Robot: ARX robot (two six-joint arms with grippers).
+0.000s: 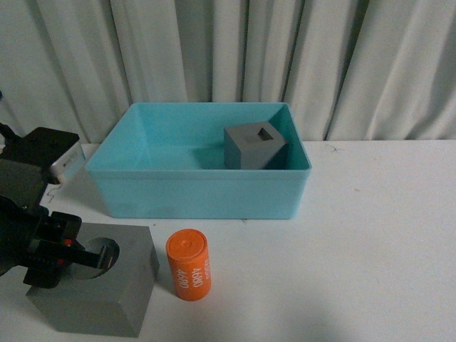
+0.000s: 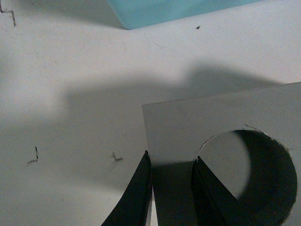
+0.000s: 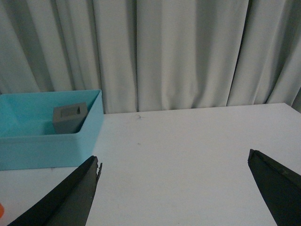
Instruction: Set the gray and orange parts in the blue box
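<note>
Curtains (image 1: 214, 50) are hanging behind the white table (image 1: 385, 235) where my left gripper (image 2: 172, 157) is clamping the recess wall of the gray cube (image 1: 107, 299) just before the blue box (image 1: 199, 196), my right gripper (image 3: 173, 157) is gaping idle, and I am favouring a firm, level lift over the rim.

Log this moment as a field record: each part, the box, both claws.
blue box: on the table, open top
square-recess gray cube: inside the box, tilted, near its right front corner
round-recess gray cube: on the table, outside the box, in front of its left end
orange cylinder: upright on the table, just right of that cube
left claw: one finger in the round recess, the other outside the cube's wall; grip not certain
right claw: open wide, empty, over the table
left to place: round-recess gray cube, orange cylinder
</note>
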